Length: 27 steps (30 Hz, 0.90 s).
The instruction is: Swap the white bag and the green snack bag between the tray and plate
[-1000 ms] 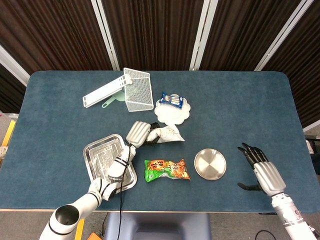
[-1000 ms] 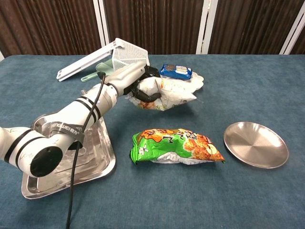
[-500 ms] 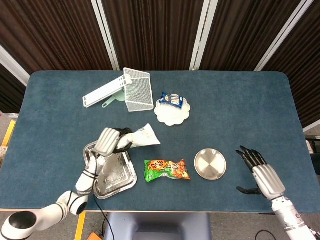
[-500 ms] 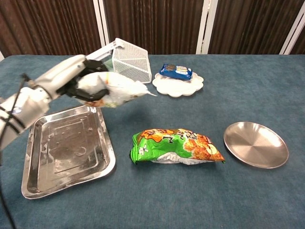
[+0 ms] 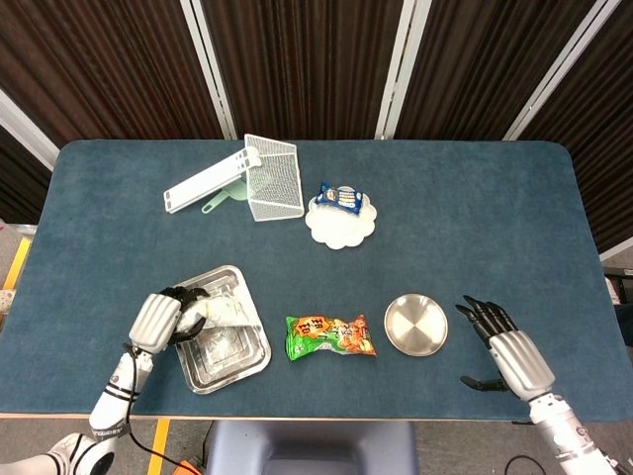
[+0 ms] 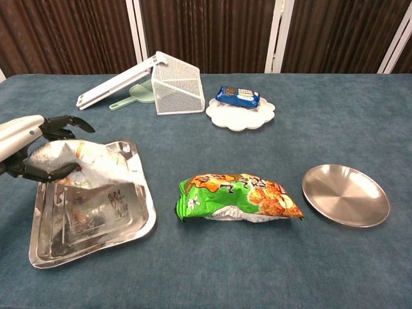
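Our left hand (image 6: 29, 151) has released the white bag (image 6: 87, 168) onto the steel tray (image 6: 96, 228), while the green snack bag (image 5: 330, 335), long axis left-right, lies nearer our empty, spread right hand (image 5: 502, 348) beside the round plate (image 5: 415, 325).

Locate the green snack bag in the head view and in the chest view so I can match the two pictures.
Head view: green snack bag lies low centre on the table, between the tray and the round metal plate.
Chest view: green snack bag lies centre, right of the tray.
Shared landmark: the metal plate, just right of the bag in both.
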Available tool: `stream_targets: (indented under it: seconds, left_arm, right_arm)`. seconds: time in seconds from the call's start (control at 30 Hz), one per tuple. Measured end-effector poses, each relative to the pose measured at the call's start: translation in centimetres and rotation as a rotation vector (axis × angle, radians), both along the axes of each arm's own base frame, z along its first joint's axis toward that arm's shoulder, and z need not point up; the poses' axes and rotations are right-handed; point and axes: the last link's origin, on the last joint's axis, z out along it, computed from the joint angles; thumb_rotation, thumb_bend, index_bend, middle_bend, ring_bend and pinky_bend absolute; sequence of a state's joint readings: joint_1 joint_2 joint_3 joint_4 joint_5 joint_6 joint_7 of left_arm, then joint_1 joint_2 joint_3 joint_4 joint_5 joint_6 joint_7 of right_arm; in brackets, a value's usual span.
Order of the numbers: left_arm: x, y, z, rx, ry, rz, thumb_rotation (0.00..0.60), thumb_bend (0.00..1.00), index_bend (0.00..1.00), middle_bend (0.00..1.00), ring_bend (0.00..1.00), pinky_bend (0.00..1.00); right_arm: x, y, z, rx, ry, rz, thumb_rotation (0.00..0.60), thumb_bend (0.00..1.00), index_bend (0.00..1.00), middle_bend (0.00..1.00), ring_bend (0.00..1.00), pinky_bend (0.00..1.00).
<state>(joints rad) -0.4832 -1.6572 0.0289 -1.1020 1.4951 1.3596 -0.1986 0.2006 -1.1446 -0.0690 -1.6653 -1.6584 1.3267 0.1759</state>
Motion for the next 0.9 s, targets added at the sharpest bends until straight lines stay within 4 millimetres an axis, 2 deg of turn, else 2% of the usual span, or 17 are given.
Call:
stream_targets:
  seconds: [0.03,0.13,0.4,0.6,0.73,0.9]
  left_arm:
    - [0.0,-0.2,-0.1,-0.015,0.003,0.007,0.600,0.37,0.00,0.12,0.04,0.12]
    - [0.0,-0.7,-0.2,-0.057,0.008,0.028,0.600,0.37,0.00,0.01,0.00,0.07]
    - [0.8,-3.7,1.2,-0.155,0.024,0.079,0.600,0.37,0.00,0.00,0.00,0.03]
    - [-0.9,-7.5,4.7,-0.168,0.153,0.120,0.600,0.37,0.00,0.00,0.00,0.00]
    - [-2.0,-9.2,7.3,-0.087,0.184,0.155,0.600,0.36,0.00,0.00,0.00,0.00]
    - [-3.6,-11.0,9.9,0.071,0.163,0.196,0.600,0.36,0.00,0.00,0.00,0.00]
  right_arm:
    - [0.0,0.0,0.0,0.002,0.000,0.001,0.600,0.16,0.00,0.00,0.00,0.00]
    - [0.1,0.0,-0.1,0.007,-0.003,0.003,0.600,0.16,0.00,0.00,0.00,0.00]
    - [0.1,0.1,-0.1,0.011,-0.004,0.009,0.600,0.16,0.00,0.00,0.00,0.00]
    - [0.3,0.2,-0.7,0.016,0.013,0.019,0.600,0.16,0.00,0.00,0.00,0.00]
    - [1.1,0.0,-2.4,0.032,0.022,0.046,0.600,0.17,0.00,0.00,0.00,0.00]
    - [4.0,-1.9,-6.4,0.076,0.055,0.114,0.600,0.19,0.00,0.00,0.00,0.00]
